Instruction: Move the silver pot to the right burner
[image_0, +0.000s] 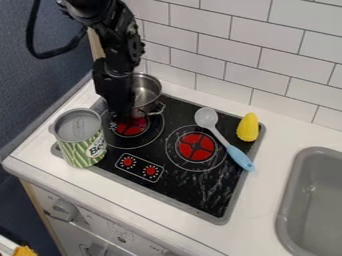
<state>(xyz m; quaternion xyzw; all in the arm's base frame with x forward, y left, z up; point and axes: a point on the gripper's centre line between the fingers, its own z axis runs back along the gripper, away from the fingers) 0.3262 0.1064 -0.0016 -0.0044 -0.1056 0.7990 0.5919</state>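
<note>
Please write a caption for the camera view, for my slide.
Black gripper at a silver pot near the left burner, a spoon across the right burner's edge.

The pot (150, 89) is shiny metal, the stovetop (184, 186) glossy, the sink (291, 200) smooth and matt.

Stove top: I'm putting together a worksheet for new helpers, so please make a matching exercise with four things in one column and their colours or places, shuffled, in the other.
Column one
1. Pot
2. Spoon
3. Corn
4. Can

Column two
A. Plain yellow
B. Green striped side, at the left edge of the stove
C. Silver, by the left burner
D. Light blue handle, grey bowl

Right pairs: 1-C, 2-D, 3-A, 4-B
</note>
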